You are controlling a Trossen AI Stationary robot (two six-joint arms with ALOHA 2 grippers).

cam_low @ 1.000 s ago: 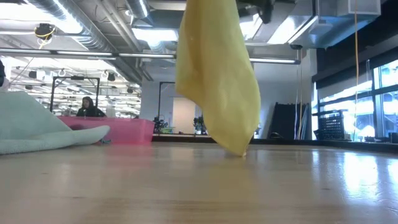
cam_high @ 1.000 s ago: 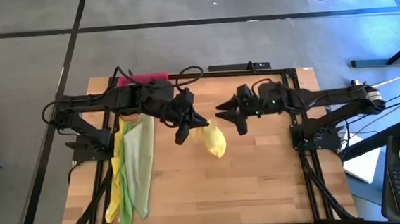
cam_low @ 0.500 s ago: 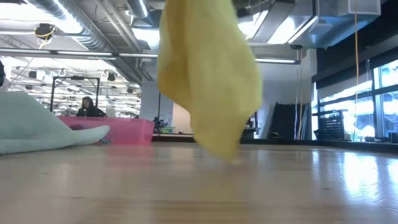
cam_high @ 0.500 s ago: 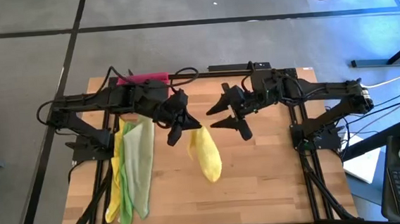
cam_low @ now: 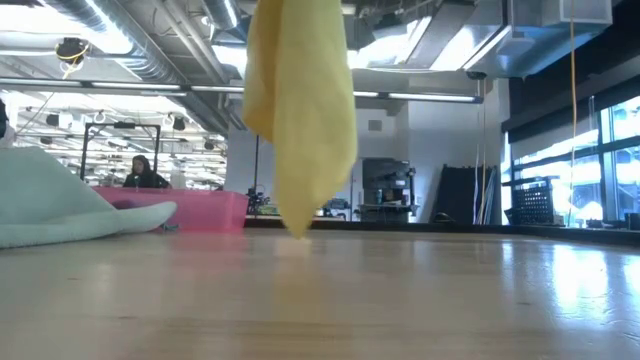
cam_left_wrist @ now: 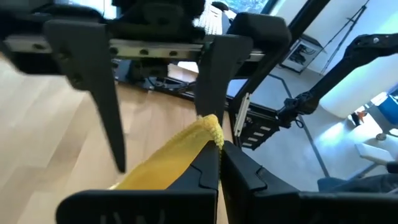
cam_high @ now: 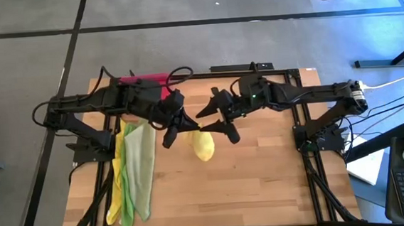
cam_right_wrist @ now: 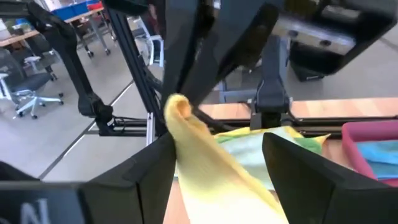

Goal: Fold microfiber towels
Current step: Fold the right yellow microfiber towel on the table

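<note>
A yellow towel (cam_high: 203,146) hung above the desk (cam_high: 264,187) centre, pinched at its top corner by the left gripper (cam_high: 177,126), jaws closed. At its three o'clock the right gripper (cam_high: 217,119) stood with jaws open, holding nothing. The step looked like spreading; next the right needs a second corner.

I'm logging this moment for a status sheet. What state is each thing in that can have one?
Left claw: shut on the yellow towel's corner.
Right claw: open, holding nothing, fingers on either side of the hanging towel.
Yellow towel: hanging unfolded, lifted above the table.
Towel pile: yellow, bright green and pale olive cloths lying unfolded at the table's left side.
Teal towel: lying in the tray.
Pink-red tray: resting on the table's far edge.
</note>
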